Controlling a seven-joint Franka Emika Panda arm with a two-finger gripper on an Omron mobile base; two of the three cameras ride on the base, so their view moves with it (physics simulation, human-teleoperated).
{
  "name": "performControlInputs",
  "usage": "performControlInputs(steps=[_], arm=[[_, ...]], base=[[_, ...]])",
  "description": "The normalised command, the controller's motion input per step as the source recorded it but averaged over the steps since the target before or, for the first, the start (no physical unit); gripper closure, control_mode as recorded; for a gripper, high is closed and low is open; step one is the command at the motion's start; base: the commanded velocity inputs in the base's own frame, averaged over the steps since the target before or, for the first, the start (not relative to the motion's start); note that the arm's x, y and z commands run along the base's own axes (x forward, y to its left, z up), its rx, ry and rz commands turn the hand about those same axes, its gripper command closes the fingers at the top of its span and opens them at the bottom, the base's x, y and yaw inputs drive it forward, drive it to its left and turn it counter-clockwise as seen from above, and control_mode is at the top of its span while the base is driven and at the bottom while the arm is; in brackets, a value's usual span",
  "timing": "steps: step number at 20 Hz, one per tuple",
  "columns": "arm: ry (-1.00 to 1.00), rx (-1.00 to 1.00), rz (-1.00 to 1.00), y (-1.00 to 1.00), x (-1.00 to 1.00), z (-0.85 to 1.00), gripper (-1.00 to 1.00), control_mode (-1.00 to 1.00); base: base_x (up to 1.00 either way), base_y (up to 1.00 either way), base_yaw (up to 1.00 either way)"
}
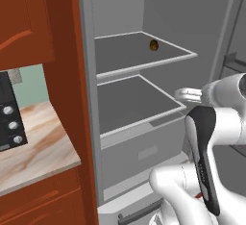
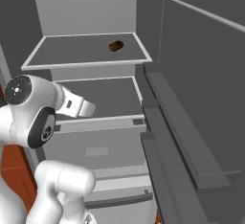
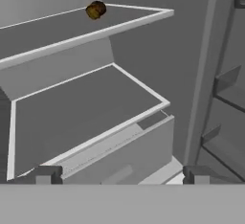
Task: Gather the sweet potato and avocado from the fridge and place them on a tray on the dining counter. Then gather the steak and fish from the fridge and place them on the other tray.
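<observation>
The fridge [image 1: 89, 99] stands open in front of me, its pale shelves nearly bare. A small brown oblong lump [image 1: 153, 45] [image 2: 116, 46] [image 3: 95, 10] lies toward the back of the upper shelf [image 3: 57, 29]; it looks like the sweet potato, though I cannot tell it for sure from the avocado. My gripper [image 3: 122, 176] is open and holds nothing. It hovers in front of the lower shelf [image 3: 81, 108], well below and short of the lump. The steak, the fish, both trays and the dining counter are out of view.
The fridge door [image 2: 191, 137] with its racks hangs open on the right. A drawer [image 1: 144, 152] sits under the lower shelf. Red-brown cabinets [image 1: 62, 51] and a marbled wall counter [image 1: 33, 152] with a black toaster oven [image 1: 8, 118] flank the fridge's left side.
</observation>
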Motion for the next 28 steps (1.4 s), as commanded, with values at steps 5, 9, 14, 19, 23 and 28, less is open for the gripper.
performControlInputs(steps=[5, 9, 14, 19, 23, 28], arm=[[-0.15, -0.02, 0.08, 0.0, -0.13, 1.0, -1.0, -1.0], [-0.02, -0.05, 0.0, 0.07, 0.42, 1.0, -1.0, -1.0], [0.13, -0.04, -0.03, 0.03, 0.73, 0.66, -1.0, -1.0], [0.18, -0.03, -0.02, 0.01, 0.71, -0.04, -1.0, -1.0], [0.08, -0.04, 0.0, 0.01, 0.79, -0.42, -1.0, -1.0], [0.07, -0.05, 0.0, 0.04, 0.82, -0.49, -1.0, -1.0]], base=[[0.0, 0.0, 0.0], [0.0, 0.0, 0.0], [0.0, 0.0, 0.0], [0.0, 0.0, 0.0], [0.0, 0.0, 0.0], [0.0, 0.0, 0.0]])
